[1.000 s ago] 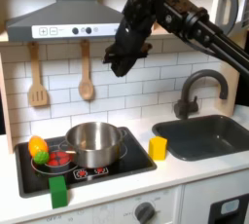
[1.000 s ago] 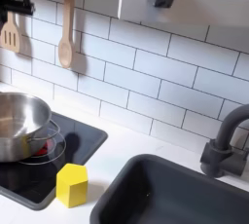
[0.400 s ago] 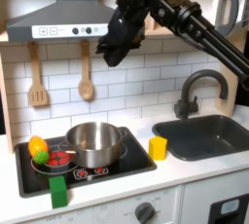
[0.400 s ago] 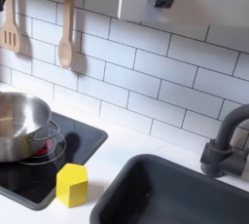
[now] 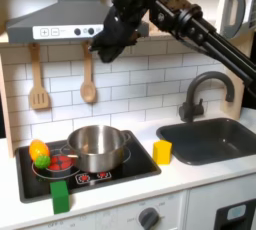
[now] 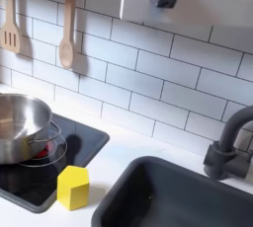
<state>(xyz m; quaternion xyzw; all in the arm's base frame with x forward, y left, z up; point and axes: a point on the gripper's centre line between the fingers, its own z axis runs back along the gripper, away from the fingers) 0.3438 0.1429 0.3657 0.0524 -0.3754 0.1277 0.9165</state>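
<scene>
Claw first: in the first exterior view we see it high up by the range hood, above the wooden spoon — whether it is wide or narrow we cannot tell. Below sit a pot and a yellow block.

In the second exterior view, we find the spoon hanging on the tiled wall, the pot on the stove, and the block on the bench.

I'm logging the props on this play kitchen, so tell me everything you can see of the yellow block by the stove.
The yellow block is a small, plain, smooth-sided piece that looks like painted wood or plastic, with an angled top in the second exterior view. It stands upright on the white counter, at the edge of the black cooktop, between the metal pot and the sink. Only those surfaces touch it.
</scene>
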